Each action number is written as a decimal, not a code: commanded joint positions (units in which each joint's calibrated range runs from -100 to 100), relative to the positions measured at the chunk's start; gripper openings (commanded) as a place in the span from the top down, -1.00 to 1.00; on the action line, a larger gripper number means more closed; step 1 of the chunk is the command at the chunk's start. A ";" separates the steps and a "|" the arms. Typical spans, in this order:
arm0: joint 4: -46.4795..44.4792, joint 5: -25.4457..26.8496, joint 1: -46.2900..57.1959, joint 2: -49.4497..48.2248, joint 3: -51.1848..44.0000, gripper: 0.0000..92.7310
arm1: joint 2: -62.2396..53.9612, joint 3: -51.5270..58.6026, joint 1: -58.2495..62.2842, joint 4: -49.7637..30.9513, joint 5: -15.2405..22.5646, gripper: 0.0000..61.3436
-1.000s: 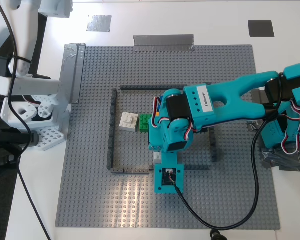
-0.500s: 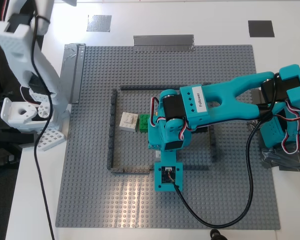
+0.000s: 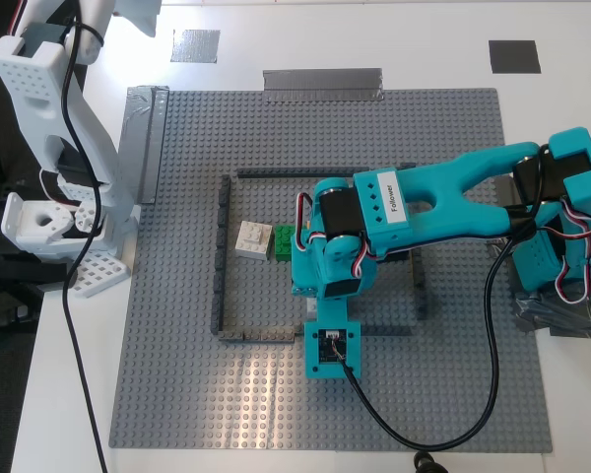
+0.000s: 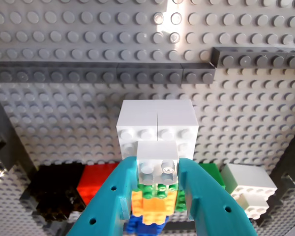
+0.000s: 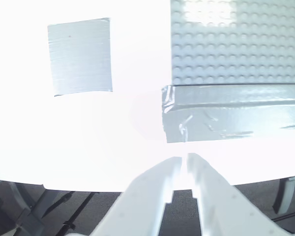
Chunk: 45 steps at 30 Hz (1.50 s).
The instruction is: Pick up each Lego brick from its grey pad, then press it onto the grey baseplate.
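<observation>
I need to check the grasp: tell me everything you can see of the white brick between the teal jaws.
The white brick is a small, glossy plastic block with round studs on the face toward the camera. It sits upright between my first gripper's teal jaws, topping a green and orange stack, in front of a larger white block on the grey baseplate.

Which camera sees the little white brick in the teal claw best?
The first wrist view: the white brick sits between the tips of my first gripper, studs showing. In the exterior view the teal arm hides it. The second wrist view looks elsewhere and misses it.
</observation>
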 commanded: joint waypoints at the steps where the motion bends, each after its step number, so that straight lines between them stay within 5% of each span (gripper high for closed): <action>1: -0.31 0.03 -1.13 -0.03 -2.38 1.00 | -2.52 -1.34 1.17 3.17 0.44 0.99; 7: -1.04 0.08 -0.84 2.12 -2.38 1.00 | -0.03 3.18 -0.43 -12.04 0.83 0.99; 14: -1.12 0.03 -0.63 3.06 -2.47 1.00 | -0.89 6.97 -0.28 -19.20 1.22 0.99; 27: -1.12 -0.02 -0.48 2.81 -2.47 1.00 | -0.80 3.18 1.67 -20.10 -3.22 0.99; 45: -0.47 0.37 -0.12 2.38 -2.11 0.85 | -0.89 1.28 1.60 -15.62 -3.61 0.99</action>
